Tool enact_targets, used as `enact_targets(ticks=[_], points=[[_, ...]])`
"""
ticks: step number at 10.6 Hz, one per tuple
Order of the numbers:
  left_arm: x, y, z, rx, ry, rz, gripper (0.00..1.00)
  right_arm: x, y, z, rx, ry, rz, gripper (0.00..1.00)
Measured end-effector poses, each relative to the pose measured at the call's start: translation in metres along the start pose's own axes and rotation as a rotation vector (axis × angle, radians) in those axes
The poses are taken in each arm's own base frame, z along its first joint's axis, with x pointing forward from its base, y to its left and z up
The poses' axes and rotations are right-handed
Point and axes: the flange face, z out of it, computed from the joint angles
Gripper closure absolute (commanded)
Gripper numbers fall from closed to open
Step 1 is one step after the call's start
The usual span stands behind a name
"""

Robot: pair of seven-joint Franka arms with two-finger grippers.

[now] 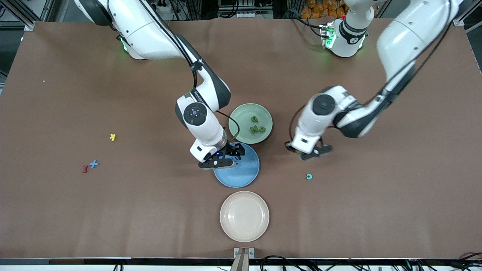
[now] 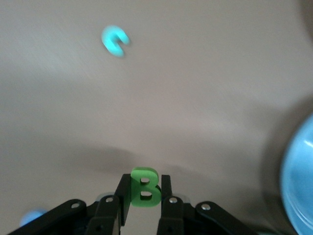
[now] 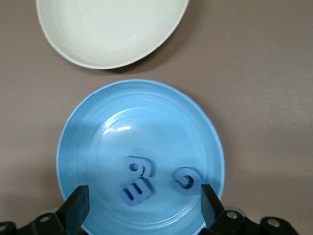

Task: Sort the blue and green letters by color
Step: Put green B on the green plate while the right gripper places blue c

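While the green B (image 2: 144, 186) rides pinched in the left gripper (image 2: 143, 196) above bare table, green plate (image 1: 263, 113) awaits it | right gripper (image 3: 142, 208) spread wide over blue plate (image 3: 98, 127), blue letters (image 3: 138, 181) lying below its fingers.

green B (image 2: 144, 186) | blue plate (image 3: 88, 137) | cream plate (image 3: 112, 29) | brown table (image 1: 75, 210)

Both arms are glossy white with black joint bands, black cables and black end effectors.
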Motion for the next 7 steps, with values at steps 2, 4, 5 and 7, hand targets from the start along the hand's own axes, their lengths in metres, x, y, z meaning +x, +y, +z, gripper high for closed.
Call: enact_targets(ticks=[2,4,5,7], points=[[-0.052,0.039,-0.001,0.01,-0.006,-0.037,1.0,0.017,0.029,-0.006,-0.027,-0.026,0.046,0.0],[-0.096,0.071,-0.007,0.025,-0.004,-0.06,1.0,0.041,0.065,-0.027,-0.043,-0.037,0.104,0.0],[-0.115,0.086,-0.012,0.024,-0.016,-0.074,0.49,0.052,0.082,-0.04,-0.046,-0.034,0.13,0.0],[-0.149,0.104,-0.013,0.076,-0.015,-0.072,0.0,0.072,0.119,-0.059,-0.054,-0.024,0.187,0.0]])
